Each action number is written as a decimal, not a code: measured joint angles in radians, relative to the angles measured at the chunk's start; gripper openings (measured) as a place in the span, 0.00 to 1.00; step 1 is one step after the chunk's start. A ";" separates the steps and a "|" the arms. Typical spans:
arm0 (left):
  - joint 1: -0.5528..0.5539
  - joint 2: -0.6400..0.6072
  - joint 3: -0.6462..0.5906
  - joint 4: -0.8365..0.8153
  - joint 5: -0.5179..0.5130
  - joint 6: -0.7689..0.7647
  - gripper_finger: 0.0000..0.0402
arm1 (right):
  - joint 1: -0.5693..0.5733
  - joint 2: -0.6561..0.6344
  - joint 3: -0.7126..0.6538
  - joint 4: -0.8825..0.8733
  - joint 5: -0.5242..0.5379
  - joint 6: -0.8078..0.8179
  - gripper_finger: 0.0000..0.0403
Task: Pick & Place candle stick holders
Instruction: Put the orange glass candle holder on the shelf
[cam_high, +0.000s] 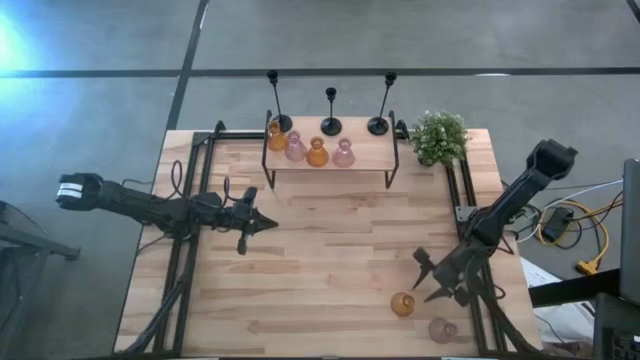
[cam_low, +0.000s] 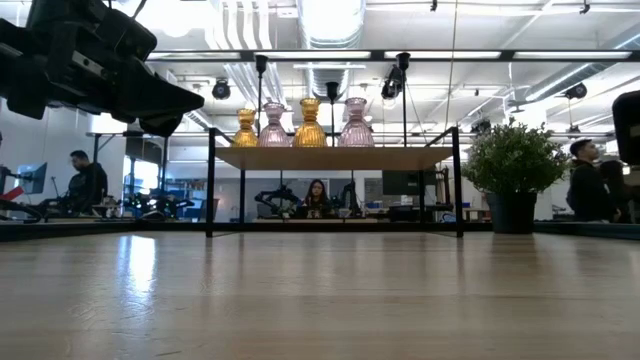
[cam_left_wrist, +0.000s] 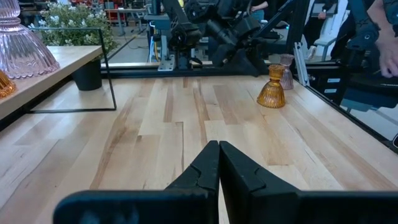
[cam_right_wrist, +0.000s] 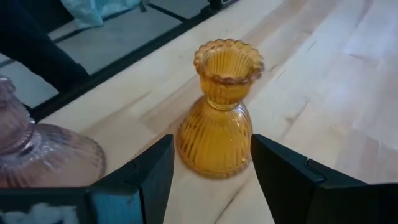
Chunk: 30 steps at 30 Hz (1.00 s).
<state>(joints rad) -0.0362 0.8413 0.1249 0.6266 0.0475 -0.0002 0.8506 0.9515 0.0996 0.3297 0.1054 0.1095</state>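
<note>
Right gripper (cam_right_wrist: 211, 171): your fingers stand apart just short of the amber glass holder (cam_right_wrist: 219, 112).
Left gripper (cam_left_wrist: 219, 163): closed, empty.
Pink glass holder (cam_right_wrist: 43, 155): cut off.

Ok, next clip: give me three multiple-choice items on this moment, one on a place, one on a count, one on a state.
1. Where is the open right gripper?
A. over the shelf
B. just short of the amber ribbed glass holder on the table
C. at the plant

2. How many small glass holders stand on the wooden black-legged shelf?
A. two
B. four
C. six

3. The left gripper is
A. shut, empty
B. holding a pink holder
C. wide open

B: the right wrist view shows the holder ahead of its fingers.
B: the high view shows four there.
A: its fingers meet with nothing between.
</note>
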 joint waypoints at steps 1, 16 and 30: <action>0.000 0.000 0.000 0.000 0.000 0.000 0.03 | 0.000 0.023 0.006 0.013 -0.001 -0.002 0.51; 0.000 0.000 0.000 0.000 0.000 0.000 0.03 | -0.007 0.299 0.078 0.202 0.001 -0.017 0.51; 0.000 0.000 0.000 0.000 0.000 0.000 0.03 | -0.014 0.468 0.172 0.285 0.024 -0.004 0.51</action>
<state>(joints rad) -0.0360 0.8413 0.1249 0.6262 0.0475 -0.0002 0.8361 1.4195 0.2715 0.6144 0.1298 0.1056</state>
